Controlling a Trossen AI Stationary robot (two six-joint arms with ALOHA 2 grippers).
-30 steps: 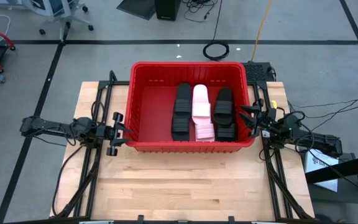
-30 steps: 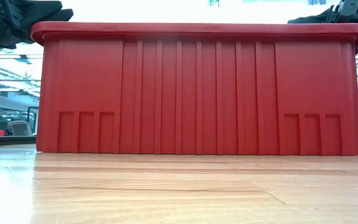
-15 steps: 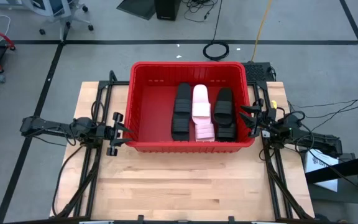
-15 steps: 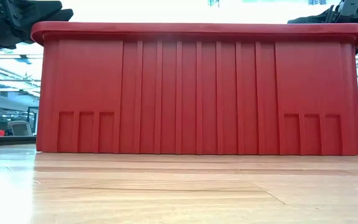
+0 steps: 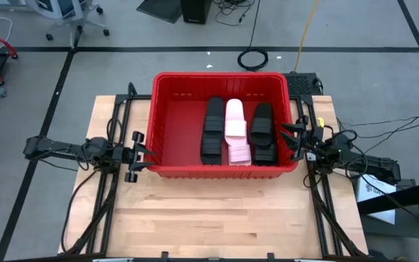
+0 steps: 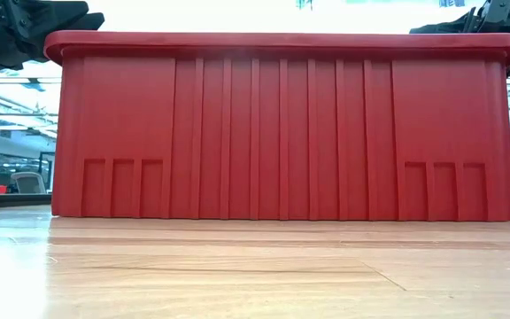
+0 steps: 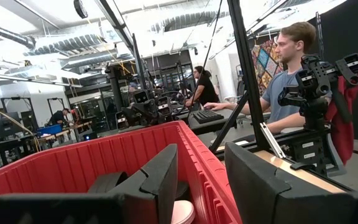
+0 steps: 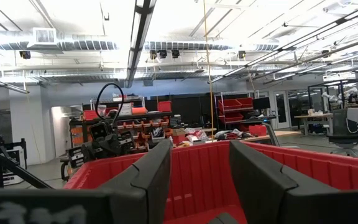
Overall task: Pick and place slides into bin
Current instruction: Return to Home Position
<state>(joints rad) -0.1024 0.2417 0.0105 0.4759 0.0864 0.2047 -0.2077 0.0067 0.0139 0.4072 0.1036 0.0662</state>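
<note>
The left pincer (image 5: 144, 155) is held just outside one short wall of the red bin (image 5: 173, 127). Its two fingers are spread apart and nothing is gripped between them. The right pincer (image 5: 292, 136) is held just outside the opposite wall, likewise parted and empty. The bin is thus found between the two pincers, on the wooden table (image 5: 217, 218).

The slides are seen inside the bin, laid in three rows that sit closer to the right pincer than to the left one. A black row (image 5: 213, 131) is nearest the left pincer, the pale pink slides (image 5: 235, 124) are placed in the middle, and a second black row (image 5: 262, 131) is nearest the right pincer. How many are stacked in each row cannot be told.

Past the left pincer's fingers (image 7: 165, 177), the right arm and a seated person (image 7: 288, 74) are seen beyond the bin.
</note>
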